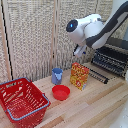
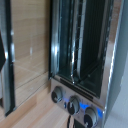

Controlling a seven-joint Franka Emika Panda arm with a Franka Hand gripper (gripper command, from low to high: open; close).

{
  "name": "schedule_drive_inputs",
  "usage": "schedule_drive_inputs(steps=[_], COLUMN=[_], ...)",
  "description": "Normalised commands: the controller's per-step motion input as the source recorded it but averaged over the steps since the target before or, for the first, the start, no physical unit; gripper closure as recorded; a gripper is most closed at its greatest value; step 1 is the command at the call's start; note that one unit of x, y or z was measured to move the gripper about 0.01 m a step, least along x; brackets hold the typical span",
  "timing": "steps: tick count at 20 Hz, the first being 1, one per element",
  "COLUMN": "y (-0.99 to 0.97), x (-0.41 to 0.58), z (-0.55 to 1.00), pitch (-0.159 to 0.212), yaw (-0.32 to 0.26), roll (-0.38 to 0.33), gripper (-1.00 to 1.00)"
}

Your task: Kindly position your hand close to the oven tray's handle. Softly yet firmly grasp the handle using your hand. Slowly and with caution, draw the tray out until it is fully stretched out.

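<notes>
Red wire basket (image 1: 21, 101) sits closest to the lens in the exterior view, at that view's lower left on the wooden table (image 1: 95, 107). Behind it stand a blue cup (image 1: 57, 75), a red bowl (image 1: 61, 92) and a bright cereal box (image 1: 79, 75), all apart from one another. Further back, at the exterior view's right, is the oven (image 1: 111, 58), with its open, dark-framed glass door seeming to reach a little way out of its front towards the cereal box. The hand (image 1: 79, 50) hangs in the air above the cereal box, near the oven but touching nothing; it is probably posed there to line up on the handle, which I cannot pick out as a separate bar here. Its fingers are too small and blurred to judge, so I cannot tell how wide they stand, and nothing shows between them.

From the wrist view, the oven's cavity with its racks (image 2: 82, 40) fills the frame, plus three knobs (image 2: 73, 104) that the exterior view never shows. No fingers appear in it, nor any of the table clutter. The approach looks barely begun.
</notes>
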Motion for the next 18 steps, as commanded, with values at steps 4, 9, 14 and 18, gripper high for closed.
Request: schedule_drive_inputs(steps=[4,9,14,18], y=[-0.57,-0.52,-0.46,-0.57], x=[0.0,0.0,-0.005,0.0], z=[-0.2,-0.41,-0.25,-0.1], pitch=[-0.013,0.0,-0.024,-0.038], yaw=[0.141,0.142,0.011,-0.136], roll=[-0.183,-0.061,-0.043,-0.003], gripper=[-1.0,-1.0,-1.0,-1.0])
